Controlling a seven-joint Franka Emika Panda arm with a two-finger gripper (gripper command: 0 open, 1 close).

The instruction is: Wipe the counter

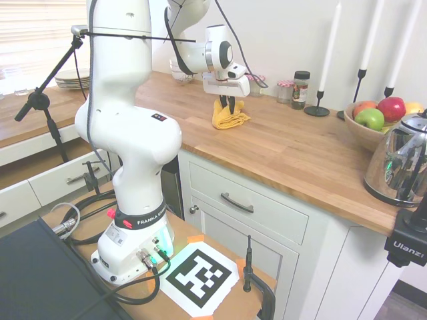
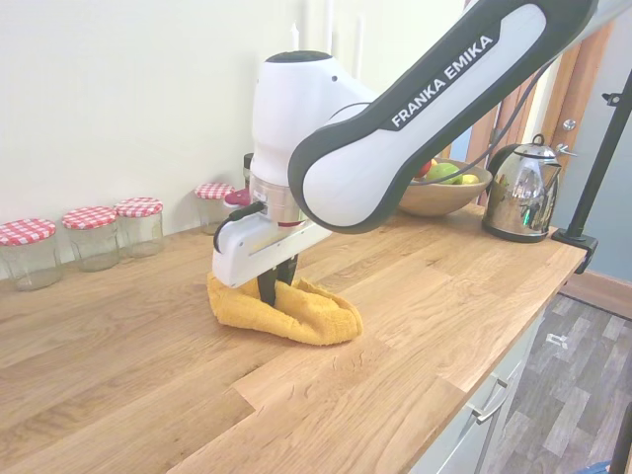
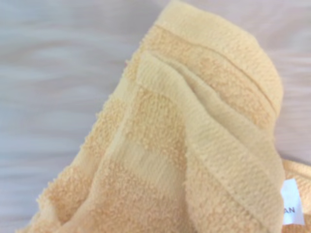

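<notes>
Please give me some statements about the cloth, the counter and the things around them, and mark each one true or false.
1. The fingers pinch a yellow cloth that rests on the counter. True.
2. The cloth is blue. False: it is yellow.
3. A fruit bowl with apples stands on the counter. True.
4. The kettle lies on its side. False: it stands upright.
5. Jars with red checked lids stand by the wall. True.
</notes>
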